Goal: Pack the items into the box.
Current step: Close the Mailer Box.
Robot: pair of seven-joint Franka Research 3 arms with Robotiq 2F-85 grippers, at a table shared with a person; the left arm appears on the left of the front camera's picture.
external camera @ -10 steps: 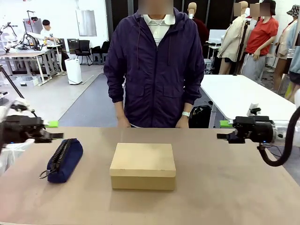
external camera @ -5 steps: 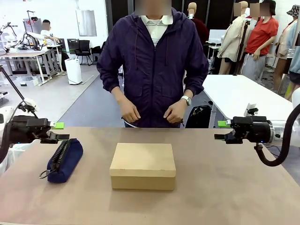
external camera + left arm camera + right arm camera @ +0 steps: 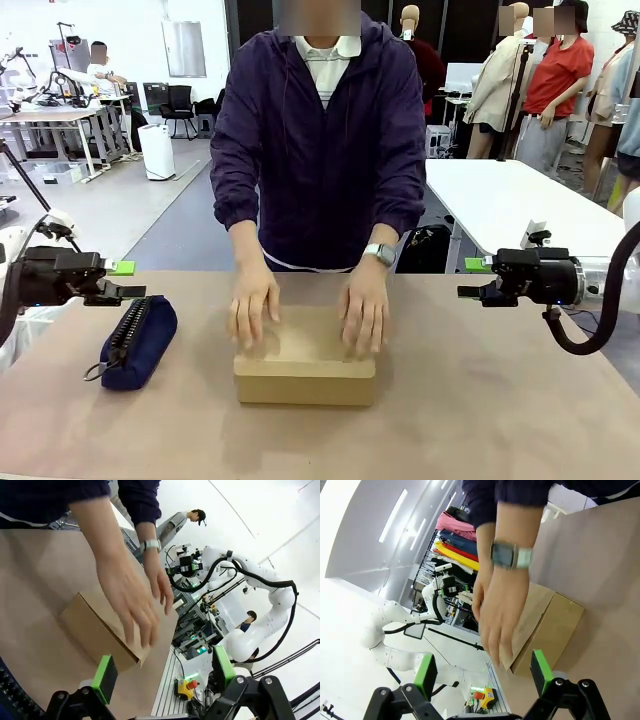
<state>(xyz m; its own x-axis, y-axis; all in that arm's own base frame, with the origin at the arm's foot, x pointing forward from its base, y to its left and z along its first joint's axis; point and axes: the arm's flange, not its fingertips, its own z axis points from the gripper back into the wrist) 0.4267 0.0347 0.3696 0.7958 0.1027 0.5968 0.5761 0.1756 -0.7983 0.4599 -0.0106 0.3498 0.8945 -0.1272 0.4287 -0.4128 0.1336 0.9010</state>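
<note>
— Where is the box?

— The box (image 3: 304, 355) sits shut at the middle of the table (image 3: 480, 400), between my two arms. The person across from me has both hands just above its lid: one hand (image 3: 253, 305) over my left half, the other hand (image 3: 364, 312), with a watch (image 3: 379, 254) at the wrist, over my right half.

— And your grippers?

— My left gripper (image 3: 128, 281) hangs above the table's left edge, fingers spread apart, holding nothing. My right gripper (image 3: 470, 279) hangs at the right side, also spread and empty. Both are well apart from the box.

— Anything else on the table?

— A dark blue zip pouch (image 3: 138, 340) lies just below my left gripper, left of the box.
</note>
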